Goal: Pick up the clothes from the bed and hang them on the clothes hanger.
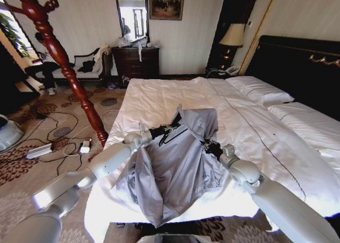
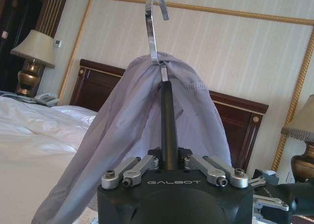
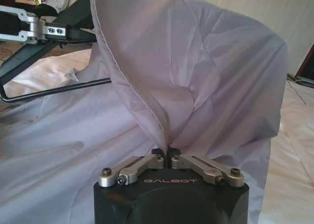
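We have the thin light grey long-sleeved shirt [image 1: 175, 168] lifted off the wide bed with its white duvet [image 1: 249, 142] and held up between our two arms, its lower half draping down toward the foot of the mattress. Our left gripper [image 2: 169, 166] is clamped on the slim black triangular coat hanger [image 2: 168, 121] — in the left wrist view the black bar runs straight out from between the closed fingers, and the silvery metal hook [image 2: 156, 25] stands clear above the cloth. One side of the shirt is already pulled over the hanger's end there, the hemmed edge sitting just below the hook. Our right gripper [image 3: 167, 153] is pinched tight on a fold of the grey cloth, with the garment ballooning above it; beyond, the hanger's black bars pass under the fabric toward the left gripper.

By our reckoning the pick-up is done and the hanging is partway — one shoulder looks seated, while the other side hangs loose and bunched. What remains is drawing that side over the hanger's far end. The dark red turned wooden stand [image 1: 58, 57] rises beside the bed, bare.
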`<state>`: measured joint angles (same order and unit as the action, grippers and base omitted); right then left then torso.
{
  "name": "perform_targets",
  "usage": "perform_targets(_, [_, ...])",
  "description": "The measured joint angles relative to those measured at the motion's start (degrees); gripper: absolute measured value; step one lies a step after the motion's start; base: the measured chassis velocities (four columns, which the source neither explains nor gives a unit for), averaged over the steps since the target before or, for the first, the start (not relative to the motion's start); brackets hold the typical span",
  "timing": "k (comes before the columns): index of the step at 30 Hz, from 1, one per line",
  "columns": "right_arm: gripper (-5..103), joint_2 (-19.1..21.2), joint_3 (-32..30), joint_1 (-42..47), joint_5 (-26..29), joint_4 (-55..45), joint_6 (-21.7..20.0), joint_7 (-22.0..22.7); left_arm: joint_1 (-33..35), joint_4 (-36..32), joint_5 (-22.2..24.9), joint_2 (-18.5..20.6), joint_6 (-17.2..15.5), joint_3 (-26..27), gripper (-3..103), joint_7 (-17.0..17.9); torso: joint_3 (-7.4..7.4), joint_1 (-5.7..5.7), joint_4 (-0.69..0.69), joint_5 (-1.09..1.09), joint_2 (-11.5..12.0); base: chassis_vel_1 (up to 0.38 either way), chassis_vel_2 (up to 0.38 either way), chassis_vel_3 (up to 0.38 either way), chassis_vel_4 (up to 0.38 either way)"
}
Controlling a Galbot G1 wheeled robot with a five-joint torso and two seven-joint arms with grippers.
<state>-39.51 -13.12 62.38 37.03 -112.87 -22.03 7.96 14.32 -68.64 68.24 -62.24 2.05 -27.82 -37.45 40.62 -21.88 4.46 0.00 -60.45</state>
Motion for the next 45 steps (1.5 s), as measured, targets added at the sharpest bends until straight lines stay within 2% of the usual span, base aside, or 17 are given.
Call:
perform_targets(2, [2, 0.02, 0.0, -0.01, 0.12, -0.09, -0.02, 0.18, -0.05, 0.06, 0.0, -0.05, 0.0, 0.01, 16, 0.06, 0.0, 0.0, 0.0, 0.0, 0.0, 0.0, 0.0, 0.0, 0.0])
perform_targets(6, [0, 2.09, -3.89, 2.61, 5.45, -6.01, -1.28, 1.84, -1.54, 0.06, 0.35, -0.81, 0.02, -0.12, 16, 1.61, 0.0, 0.0, 0.01, 0.01, 0.0, 0.0, 0.0, 0.0, 0.0])
perform_targets(10, [0, 3.92, -6.51, 4.14, 17.3, -13.88, -4.55, 4.86, -3.28, 0.65, 1.1, -1.45, 0.02, -0.8, 16, 2.04, -0.01, 0.0, 0.02, 0.0, 0.0, 0.0, 0.0, 0.0, 0.0])
perform_targets(11, [0, 3.92, -6.51, 4.14, 17.3, -13.88, -4.55, 4.86, -3.28, 0.65, 1.1, -1.45, 0.02, -0.8, 16, 2.04, -0.01, 0.0, 0.02, 0.0, 0.0, 0.0, 0.0, 0.0, 0.0])
perform_targets(12, [0, 4.09, -6.61, 3.54, 21.3, -16.27, -5.85, 6.27, -3.84, 0.96, 1.41, -1.89, 0.01, -0.98, 16, 2.26, -0.01, 0.0, 0.02, 0.0, 0.0, 0.0, 0.0, 0.0, 0.0])
perform_targets(14, [0, 3.98, -5.95, 1.58, 24.78, -18.35, -6.97, 7.76, -4.36, 1.13, 1.9, -2.56, -0.03, -1.34, 16, 2.63, -0.01, 0.0, 0.0, -0.02, 0.0, 0.0, 0.0, 0.0, 0.0])
perform_targets(19, [0, 2.2, -2.04, -2.81, 28.45, -19.02, -8.83, 10.02, -4.78, 0.08, 2.48, -2.77, -0.15, -2.04, 16, 3.45, -0.01, 0.0, 0.0, 0.0, 0.0, 0.0, 0.0, 0.0, 0.0])
perform_targets(23, [0, 0.01, 0.79, -3.45, 25.81, -16.71, -9.15, 10.25, -4.86, -1.09, 2.8, -2.09, -0.29, -2.25, 16, 4.04, 0.0, 0.0, -0.01, 0.0, 0.0, 0.0, 0.0, 0.0, 0.0])
perform_targets(25, [-3, -0.9, 1.77, -2.67, 20.89, -14.41, -9.09, 8.86, -4.87, -2.24, 3.1, -1.56, -0.34, -2.28, 16, 4.76, 0.0, 0.0, 0.0, 0.0, 0.0, 0.0, 0.0, 0.0, 0.0])
perform_targets(27, [2, -0.9, 1.62, -1.86, 18.72, -13.48, -8.81, 8.04, -4.87, -2.72, 3.23, -1.29, -0.33, -2.26, 16, 4.84, 0.0, -0.01, 0.0, 0.02, 0.0, 0.0, 0.0, 0.0, 0.0])
perform_targets(31, [24, 1.7, -3.41, 3.47, 15.51, -14.22, -8.04, 5.53, -4.68, -3.31, 3.25, -0.77, -0.34, -1.97, 16, 5.01, 0.0, 0.0, 0.02, 0.0, 0.0, 0.0, 0.0, 0.0, 0.0])
perform_targets(35, [29, 2.86, -6.48, 6.7, 14.61, -16.08, -7.76, 4.77, -4.69, -2.75, 3.18, -0.89, -0.34, -1.71, 16, 5.03, 0.0, 0.0, 0.01, 0.0, 0.0, 0.0, 0.0, 0.0, 0.0])
perform_targets(38, [45, 3.97, -12.83, 11.36, 14.89, -18.86, -7.23, 4.68, -4.88, -2.77, 3.14, -0.9, -0.33, -1.68, 16, 5.04, 0.0, 0.0, 0.01, 0.0, 0.0, 0.0, 0.0, 0.0, 0.0])
perform_targets(40, [50, 4.43, -14.42, 12.37, 14.33, -19.13, -6.89, 4.71, -4.89, -3.01, 3.13, -0.74, -0.34, -1.77, 16, 5.02, -0.01, 0.0, 0.02, 0.01, 0.0, 0.0, 0.0, 0.0, 0.0])
perform_targets(43, [61, 6.54, -19.81, 14.99, 8.73, -18.94, -5.59, 4.68, -4.89, -3.93, 3.06, -0.08, -0.34, -2.33, 16, 4.96, -0.01, 0.0, 0.01, 0.0, 0.0, 0.0, 0.0, 0.0, 0.0])
perform_targets(44, [67, 8.11, -22.36, 16.09, 3.07, -17.8, -4.85, 4.07, -4.89, -4.52, 2.95, 0.33, -0.38, -2.83, 16, 4.88, -0.01, 0.0, 0.01, 0.01, -0.01, 0.0, 0.0, 0.0, 0.0])
perform_targets(45, [67, 8.11, -22.36, 16.09, 3.07, -17.8, -4.85, 4.07, -4.89, -4.52, 2.95, 0.33, -0.38, -2.83, 16, 4.88, -0.01, 0.0, 0.01, 0.01, -0.01, 0.0, 0.0, 0.0, 0.0])
